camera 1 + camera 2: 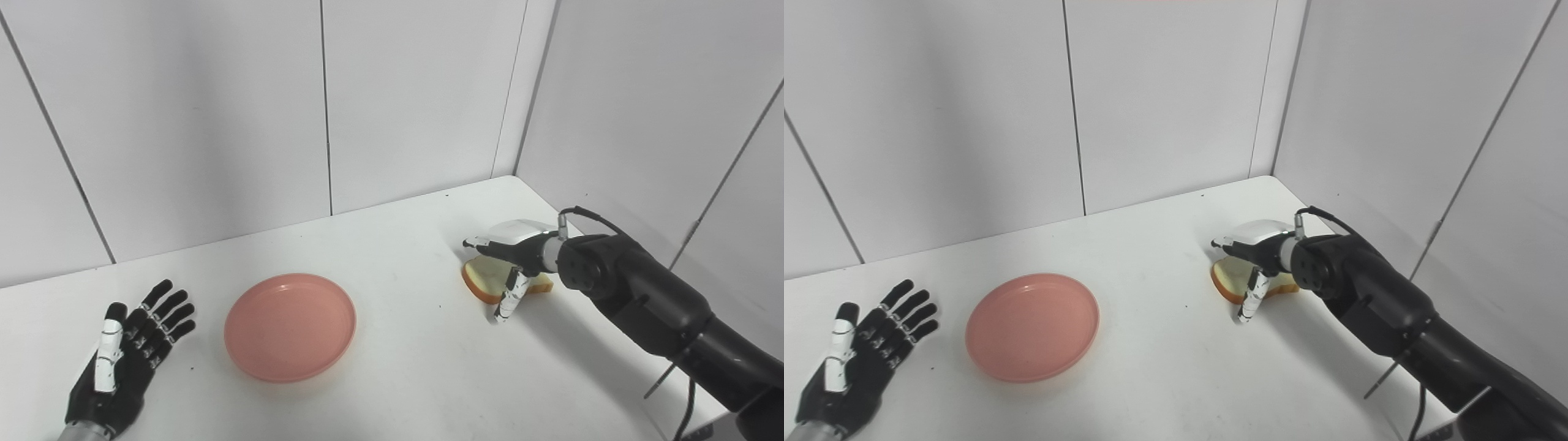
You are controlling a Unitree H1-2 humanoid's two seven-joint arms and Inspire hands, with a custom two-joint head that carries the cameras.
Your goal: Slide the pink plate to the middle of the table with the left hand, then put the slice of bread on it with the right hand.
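The pink plate [290, 326] lies flat on the white table [404, 380], left of the table's middle. My left hand [125, 361] rests palm up at the table's front left, open and empty, a short way left of the plate. The slice of bread [479, 277], pale with a brown crust, lies on the table at the right. My right hand [511, 252] is directly over it, fingers stretched across its top and the thumb pointing down to the table in front of its crust. The fingers are not closed on the slice. Its far part is hidden under the hand.
White wall panels close off the back and the right side, meeting in a corner [514, 174] behind the bread. A cable [588, 213] loops off the right wrist. A bare stretch of tabletop separates the plate [1032, 326] from the bread [1226, 277].
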